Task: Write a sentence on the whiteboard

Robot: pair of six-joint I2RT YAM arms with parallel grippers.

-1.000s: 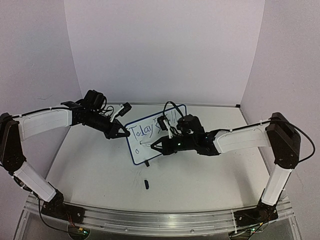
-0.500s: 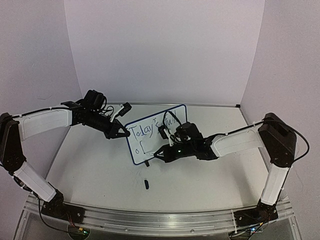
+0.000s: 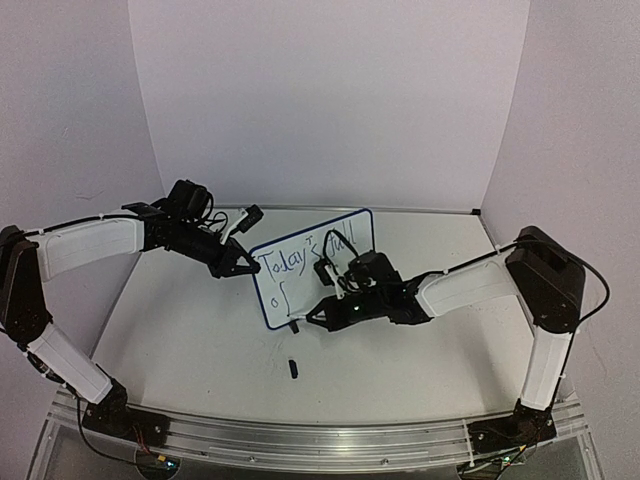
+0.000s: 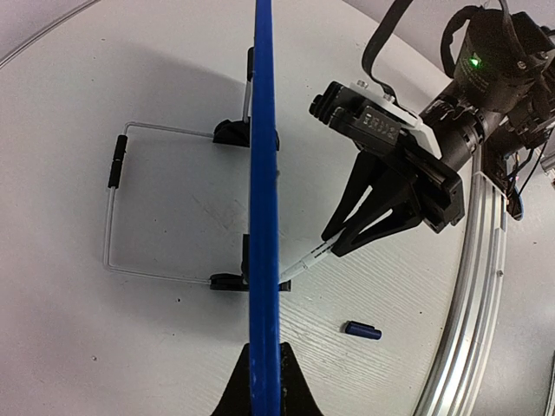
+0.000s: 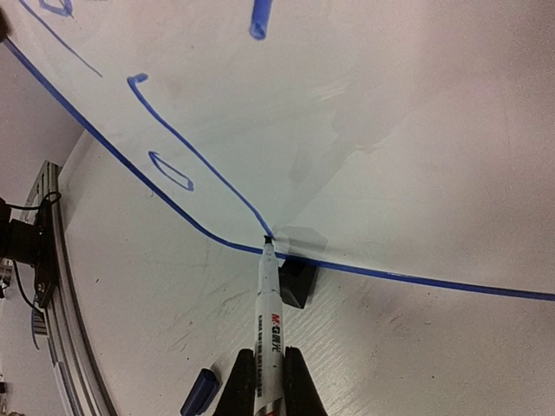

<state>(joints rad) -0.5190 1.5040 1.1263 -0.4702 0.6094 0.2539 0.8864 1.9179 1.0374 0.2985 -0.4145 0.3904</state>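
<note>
— Got far with the sentence (image 3: pixel 300 258)?
— Reached about halfway, judging by the top view. Read "Today's full" along the upper line of the whiteboard (image 3: pixel 305 285). Found only a small "o" and one long stroke beside it on the lower line. Left "light." unwritten, and probably a crossbar for the "f" too.
— Placed the board where?
— Propped upright near mid-table on its wire stand (image 4: pixel 113 204) and black clip feet (image 4: pixel 227 132), written face turned toward the right gripper (image 5: pixel 269 381).
— Steadied by anything?
— Pinched near its upper left corner by the left gripper (image 4: pixel 263 381), clamped across the blue rim with both fingers.
— And on the right side?
— Closed narrowly around the marker (image 5: pixel 267 303), grasped low on the barrel. Pressed the tip against the board just above the bottom rim, at the foot of that long stroke, right over one clip foot.
— Spotted the cap (image 3: pixel 293 368)?
— Lay loose on the table (image 3: pixel 200 340) just in front of the board, apart from both arms.
</note>
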